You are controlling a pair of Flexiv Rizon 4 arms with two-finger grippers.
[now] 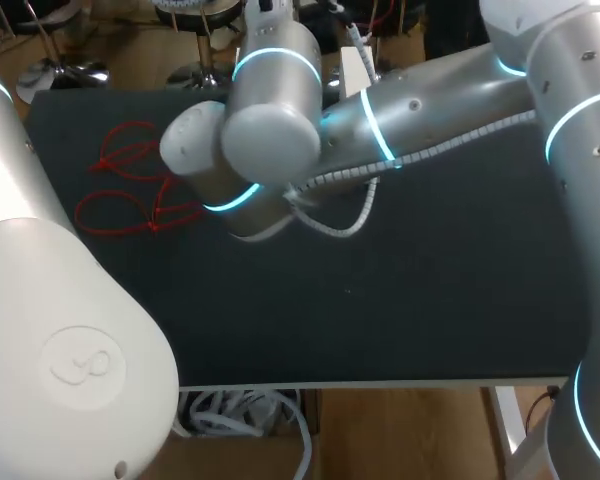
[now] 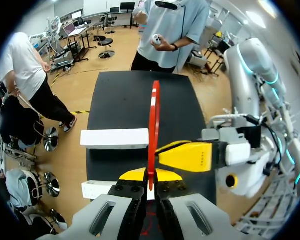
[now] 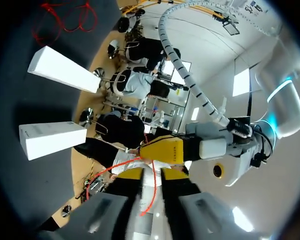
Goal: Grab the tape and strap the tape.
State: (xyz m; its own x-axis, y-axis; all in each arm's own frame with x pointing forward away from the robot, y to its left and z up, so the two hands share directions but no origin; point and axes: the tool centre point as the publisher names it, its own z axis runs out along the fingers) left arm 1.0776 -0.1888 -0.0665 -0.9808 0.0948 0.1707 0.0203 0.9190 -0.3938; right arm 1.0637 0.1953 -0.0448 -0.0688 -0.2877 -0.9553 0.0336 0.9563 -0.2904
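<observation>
In the left wrist view my left gripper [image 2: 151, 177] is shut on a thin red strap [image 2: 154, 120] that stands upright from between its yellow tips. My right gripper's yellow finger [image 2: 187, 156] points at the strap from the side. In the right wrist view the same strap [image 3: 153, 192] runs loosely through the gap between my right gripper's [image 3: 152, 175] parted yellow tips, and the left gripper's yellow finger [image 3: 165, 148] sits just ahead. In the head view both grippers are out of frame past the top edge.
Several loose red straps [image 1: 130, 180] lie at the far left of the black table [image 1: 430, 300]. Two white boxes [image 2: 115, 138] [image 2: 92, 189] stand under the grippers. The right half of the table is bare mat.
</observation>
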